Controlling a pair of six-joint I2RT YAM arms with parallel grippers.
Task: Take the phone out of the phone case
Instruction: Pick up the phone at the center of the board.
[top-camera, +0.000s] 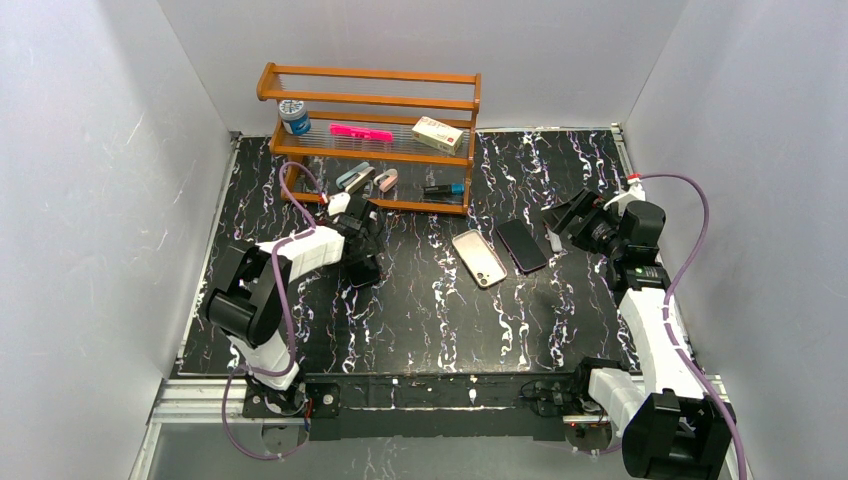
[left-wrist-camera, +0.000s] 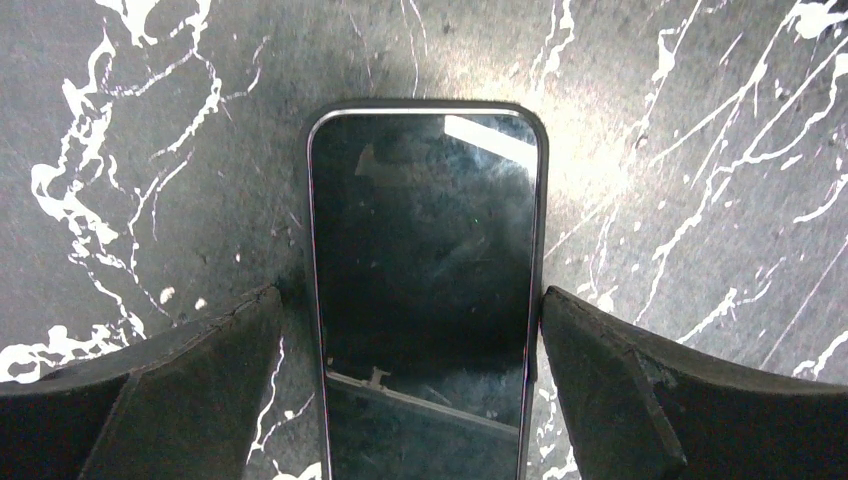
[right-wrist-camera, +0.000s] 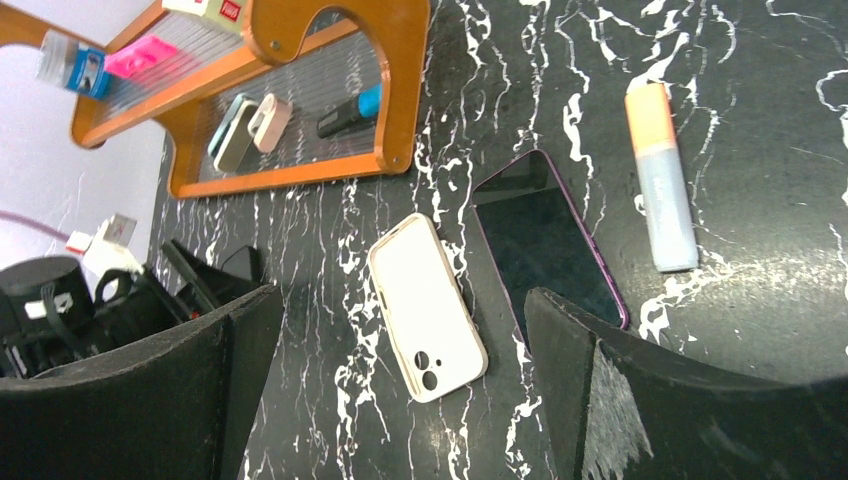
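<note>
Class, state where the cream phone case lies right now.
In the top view, the cream phone case lies right of table centre, just left of the dark phone and in front of the wooden rack.

Top external camera: mounted above and behind the arm bases (top-camera: 275, 395), looking down and forward over the whole marbled table (top-camera: 420, 330) to the wooden rack (top-camera: 372, 101). Left wrist camera: faces straight down, very close on a dark phone (left-wrist-camera: 425, 290). Right wrist camera: low, oblique (tilted view); shares rack, beige phone case (right-wrist-camera: 425, 305) and purple-edged phone (right-wrist-camera: 545, 240) with the top view.
</note>
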